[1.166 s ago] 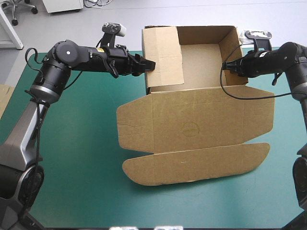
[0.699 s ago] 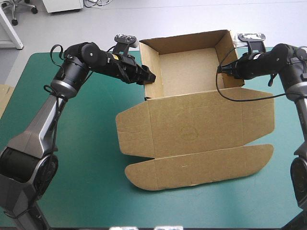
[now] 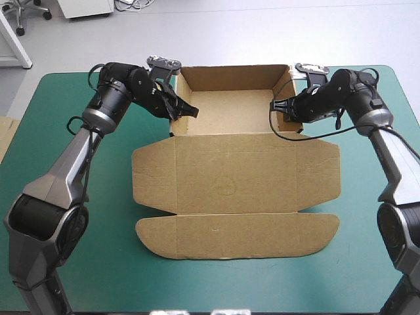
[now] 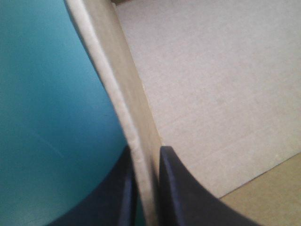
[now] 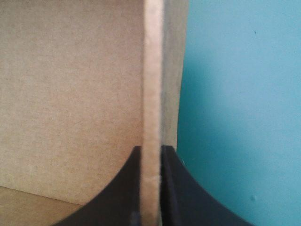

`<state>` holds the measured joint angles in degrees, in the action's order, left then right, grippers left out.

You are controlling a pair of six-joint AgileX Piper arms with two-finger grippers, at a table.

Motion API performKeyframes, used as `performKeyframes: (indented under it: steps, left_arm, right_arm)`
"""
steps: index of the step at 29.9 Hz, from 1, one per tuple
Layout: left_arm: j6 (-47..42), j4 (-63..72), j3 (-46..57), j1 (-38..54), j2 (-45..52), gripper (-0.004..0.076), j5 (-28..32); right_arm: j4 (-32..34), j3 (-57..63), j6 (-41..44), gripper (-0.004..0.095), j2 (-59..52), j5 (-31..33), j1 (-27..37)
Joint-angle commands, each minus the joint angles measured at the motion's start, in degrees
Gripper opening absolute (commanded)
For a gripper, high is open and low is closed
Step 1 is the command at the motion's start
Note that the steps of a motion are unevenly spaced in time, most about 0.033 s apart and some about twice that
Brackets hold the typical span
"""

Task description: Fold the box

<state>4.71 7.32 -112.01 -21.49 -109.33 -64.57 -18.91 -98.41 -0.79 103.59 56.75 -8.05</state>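
Right, box (image 3: 236, 177) sits on the bench (image 3: 111, 262), tray formed, lid flat at its near side. Left tool (image 3: 186, 110) clamps its left wall, right tool (image 3: 281, 107) its right wall. Move both in sync, level, or walls buckle.

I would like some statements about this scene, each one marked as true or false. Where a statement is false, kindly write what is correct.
1. The left hand is shut on the left wall of the box. True.
2. The right hand hangs free and holds nothing. False: it is shut on the right wall of the box.
3. The lid lies flat on the teal-green cover, on the near side of the box. True.
4. A white T-shirt lies in the tray. False: only bare brown board shows inside it.
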Motion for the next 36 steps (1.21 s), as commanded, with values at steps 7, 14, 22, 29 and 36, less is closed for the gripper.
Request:
performKeyframes:
  steps: [7, 14, 22, 29, 36]
  left_arm:
    - [2.5, -6.6, -1.5, 0.0, -3.0, -0.001, -4.0]
    - [0.9, -13.2, -1.5, 0.0, -3.7, -0.001, -4.6]
    - [-3.2, -21.4, -1.4, 0.0, -4.9, -0.001, -2.6]
    - [-6.9, -20.3, -1.4, 0.0, -8.3, -0.001, 1.0]
    - [-9.3, -22.1, -1.4, -0.3, -11.5, -0.001, 1.0]
  right_arm:
    - [5.6, -2.1, 1.8, 0.0, -0.8, 4.1, -3.1]
    - [9.9, -6.0, 6.0, 0.0, 5.4, 3.4, -8.6]
    - [12.9, -8.7, 8.8, 0.0, 8.2, 1.2, -8.8]
    - [16.9, -9.3, 8.7, 0.0, 10.3, 2.7, -8.8]
    - [18.9, -9.3, 8.7, 0.0, 12.7, 3.0, -8.8]
